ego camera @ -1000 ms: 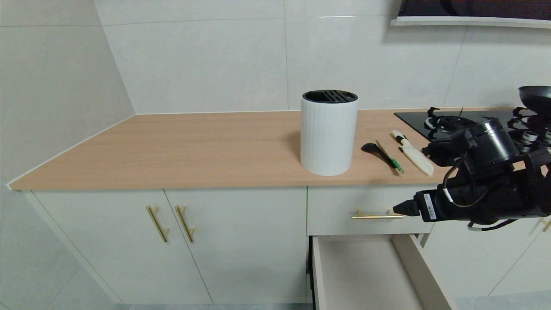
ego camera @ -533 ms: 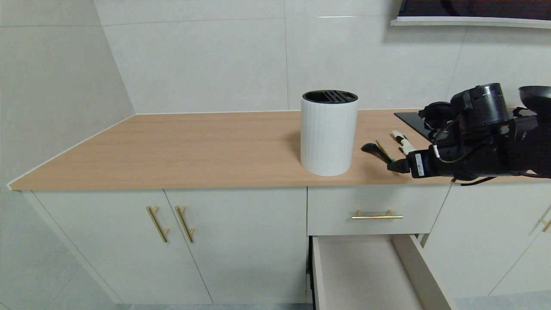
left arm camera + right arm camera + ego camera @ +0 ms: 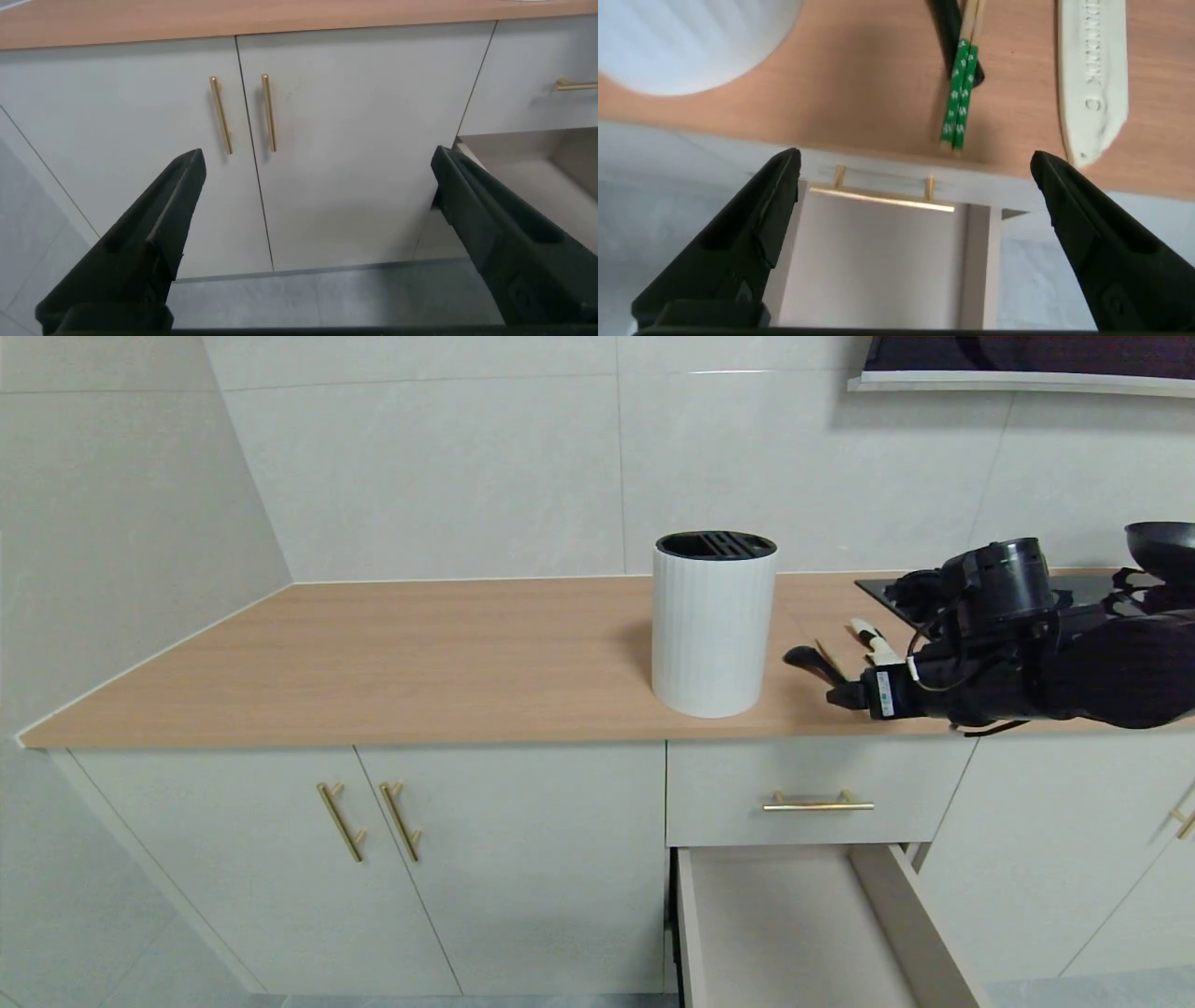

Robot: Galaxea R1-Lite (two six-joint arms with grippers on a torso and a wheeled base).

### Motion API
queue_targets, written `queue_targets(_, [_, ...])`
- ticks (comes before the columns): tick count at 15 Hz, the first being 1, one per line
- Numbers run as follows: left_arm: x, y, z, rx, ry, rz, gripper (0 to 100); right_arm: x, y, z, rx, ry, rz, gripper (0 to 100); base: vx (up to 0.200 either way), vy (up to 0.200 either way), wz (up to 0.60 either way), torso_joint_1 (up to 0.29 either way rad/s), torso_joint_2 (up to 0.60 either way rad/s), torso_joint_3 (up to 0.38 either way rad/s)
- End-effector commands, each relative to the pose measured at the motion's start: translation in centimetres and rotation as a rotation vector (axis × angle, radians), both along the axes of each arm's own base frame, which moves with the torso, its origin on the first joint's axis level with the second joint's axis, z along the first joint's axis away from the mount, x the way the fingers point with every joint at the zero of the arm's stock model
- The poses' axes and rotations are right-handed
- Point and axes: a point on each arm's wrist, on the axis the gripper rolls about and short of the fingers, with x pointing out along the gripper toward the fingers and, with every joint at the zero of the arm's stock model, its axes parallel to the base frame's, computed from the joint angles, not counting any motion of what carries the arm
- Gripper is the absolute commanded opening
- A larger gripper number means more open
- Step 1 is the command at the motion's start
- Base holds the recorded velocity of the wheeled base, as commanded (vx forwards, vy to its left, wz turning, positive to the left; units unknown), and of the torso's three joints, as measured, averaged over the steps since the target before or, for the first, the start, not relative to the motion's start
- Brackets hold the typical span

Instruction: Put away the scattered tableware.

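Observation:
Right of a white ribbed holder [image 3: 714,625] on the wooden counter lie a black spoon [image 3: 805,659], chopsticks with green ends [image 3: 960,93] and a white sheathed knife [image 3: 876,646]. My right gripper [image 3: 843,695] hovers open at the counter's front edge, just above the near ends of these utensils, which show between its spread fingers [image 3: 738,261] in the right wrist view along with the knife [image 3: 1092,75] and holder [image 3: 682,37]. My left gripper [image 3: 318,280] is open and holds nothing, low in front of the cabinet doors.
A lower drawer [image 3: 784,924] stands pulled out below the utensils, under a shut drawer with a gold handle [image 3: 818,804]. A black hob [image 3: 896,590] and a dark pan [image 3: 1162,541] sit at the counter's right end. The counter left of the holder is bare wood.
My right arm has risen from in front of the drawers to counter height and shifted left toward the utensils. The tableware and holder have not moved.

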Motion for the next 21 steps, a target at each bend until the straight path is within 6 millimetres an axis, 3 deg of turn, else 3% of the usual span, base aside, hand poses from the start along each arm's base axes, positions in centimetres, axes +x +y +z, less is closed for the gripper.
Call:
queue_targets(1, [0.0, 0.0, 0.0, 0.000, 0.000, 0.000, 100, 1.8, 0.5, -2.3, -0.025, 0.007, -0.034, 100, 0.000, 0.000, 0.00, 0.000, 0.00, 0.000])
queue_targets(7, [0.0, 0.0, 0.0, 0.000, 0.000, 0.000, 100, 5.0, -0.4, -4.4, -0.024, -0.030, -0.117, 100, 0.000, 0.000, 0.00, 0.000, 0.00, 0.000])
queue_targets(14, [0.0, 0.0, 0.0, 0.000, 0.000, 0.000, 100, 5.1, -0.7, -4.2, -0.016, -0.034, -0.130, 100, 0.000, 0.000, 0.00, 0.000, 0.00, 0.000])
queue_targets(15, [0.0, 0.0, 0.0, 0.000, 0.000, 0.000, 100, 5.1, -0.7, -4.2, -0.016, -0.034, -0.130, 0, 0.000, 0.000, 0.00, 0.000, 0.00, 0.000])
queue_targets(21, [0.0, 0.0, 0.0, 0.000, 0.000, 0.000, 100, 5.0, -0.7, -4.1, -0.016, -0.033, -0.129, 0, 0.000, 0.000, 0.00, 0.000, 0.00, 0.000])
